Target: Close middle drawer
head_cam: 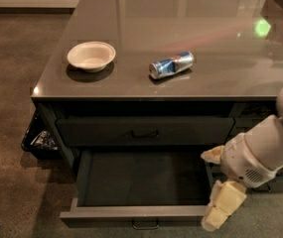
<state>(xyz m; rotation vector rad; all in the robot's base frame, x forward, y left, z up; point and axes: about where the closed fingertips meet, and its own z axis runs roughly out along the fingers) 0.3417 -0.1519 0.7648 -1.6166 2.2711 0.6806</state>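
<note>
The middle drawer (141, 178) is pulled far out of the counter, showing its long, shallow, empty dark box. Its low flat front (106, 214) carries a small loop handle (145, 226) at the bottom edge of the view. My gripper (212, 190) hangs at the drawer's right side, near its front right corner. Its cream fingers (224, 202) are spread apart and hold nothing. I cannot tell whether the lower finger touches the drawer front.
Above it, the equally wide drawer with the taller front (146, 131) is shut. A white bowl (91, 56) and a blue can lying on its side (171, 65) are on the counter top (220, 38). A dark bin (39, 138) stands on the floor at left.
</note>
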